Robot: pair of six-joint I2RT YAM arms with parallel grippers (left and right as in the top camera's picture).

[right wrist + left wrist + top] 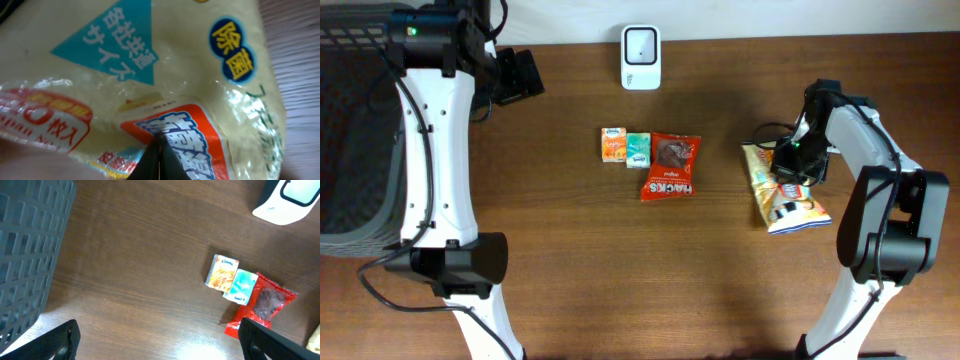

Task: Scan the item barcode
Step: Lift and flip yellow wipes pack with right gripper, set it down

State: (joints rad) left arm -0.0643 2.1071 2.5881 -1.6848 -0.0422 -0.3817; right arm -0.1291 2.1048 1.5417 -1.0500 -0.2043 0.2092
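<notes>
Four packaged items lay on the table, three of them by the white scanner (641, 57) at the far edge. Far to the scanner's left stood a grey basket (350, 150). Between basket and scanner hung the left gripper (160, 347), its jaws spread wide and holding nothing. Just in front of the scanner sat an orange tissue pack (613, 146), a teal pack (638, 150) touching it, and a red snack bag (670, 166) touching that.

Well to the scanner's right and nearer the robot lay the yellow pouch (782, 190), which looked to be the item for scanning, flat on the wood. The right gripper (798, 160) sat at the pouch's far end, its fingers drawn fully together just over the film.

There was no pinch yet. Slick film could slide out on the lift and drop the pouch short of the scanner. A limp pouch might also sag or fold, hiding the code or creasing it so it would not read. No barcode showed in the wrist view, so the wrong face might be presented. A low carry toward the scanner could also sweep the red snack bag.
</notes>
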